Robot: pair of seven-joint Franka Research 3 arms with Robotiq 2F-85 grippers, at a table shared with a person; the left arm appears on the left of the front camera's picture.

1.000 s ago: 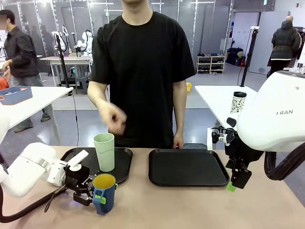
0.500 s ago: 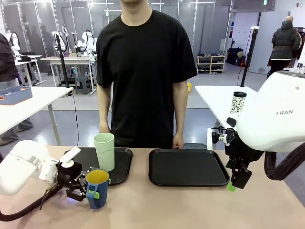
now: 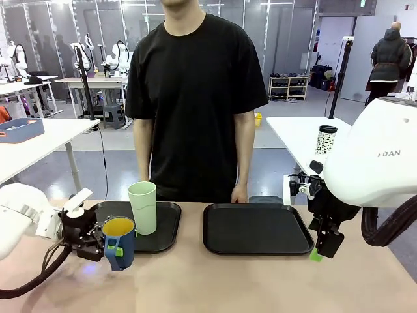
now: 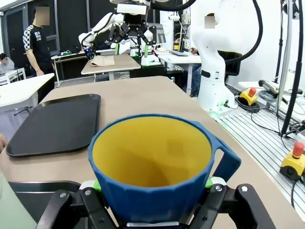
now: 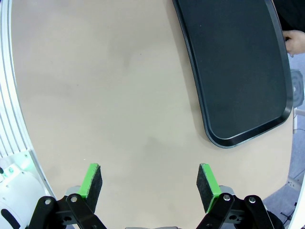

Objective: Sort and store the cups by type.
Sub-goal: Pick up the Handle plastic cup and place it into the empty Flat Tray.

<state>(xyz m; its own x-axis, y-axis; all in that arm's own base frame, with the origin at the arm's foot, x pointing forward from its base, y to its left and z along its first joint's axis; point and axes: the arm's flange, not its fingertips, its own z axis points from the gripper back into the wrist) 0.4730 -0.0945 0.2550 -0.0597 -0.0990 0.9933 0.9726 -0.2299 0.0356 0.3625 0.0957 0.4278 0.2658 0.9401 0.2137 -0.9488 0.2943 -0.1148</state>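
1. Mug: dark blue, handled, yellow inside seen down to the bottom. It is upright, clamped across its body by the left gripper, green pads pressed on both sides. It is just in front of the left tray's near edge. I cannot tell whether its base touches the table.

2. Tumbler: pale green, tall, no handle. It stands upright on the left tray, about mid-tray, just behind the mug. Its inside is partly visible from the front.

3. Right tray: black and flat, lying beside the left tray but apart from it, its whole surface in view. A person's hand rests at its far edge.

4. Right gripper: jaws spread wide, holding nothing. It hangs above bare table near the right tray's near corner.

5. Travel cup: white with speckles and a black lid, upright on a white side table beyond the right arm, well apart from the trays.
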